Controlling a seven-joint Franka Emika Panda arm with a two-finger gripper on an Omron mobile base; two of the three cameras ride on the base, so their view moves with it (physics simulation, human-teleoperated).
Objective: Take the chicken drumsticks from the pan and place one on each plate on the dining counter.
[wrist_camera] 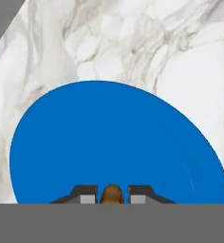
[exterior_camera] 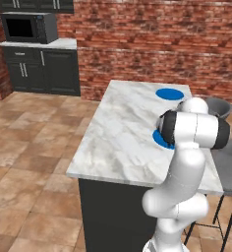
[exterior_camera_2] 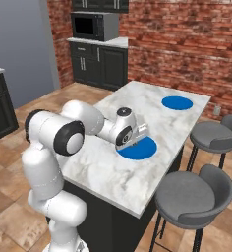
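my end effector (wrist_camera: 112, 198) is clamped on a drumstick (wrist_camera: 112, 194) wedged between its fingers, held right above the near blue plate (wrist_camera: 114, 142) on the bench (exterior_camera_2: 137, 98).

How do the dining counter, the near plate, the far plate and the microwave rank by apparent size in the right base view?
1. dining counter
2. microwave
3. near plate
4. far plate

2 blue plates (exterior_camera_2: 177, 103) (exterior_camera_2: 140, 149), 1 drumstick (wrist_camera: 112, 193), 2 grey stools (exterior_camera_2: 212, 134) (exterior_camera_2: 194, 189), 1 microwave (exterior_camera_2: 93, 25).
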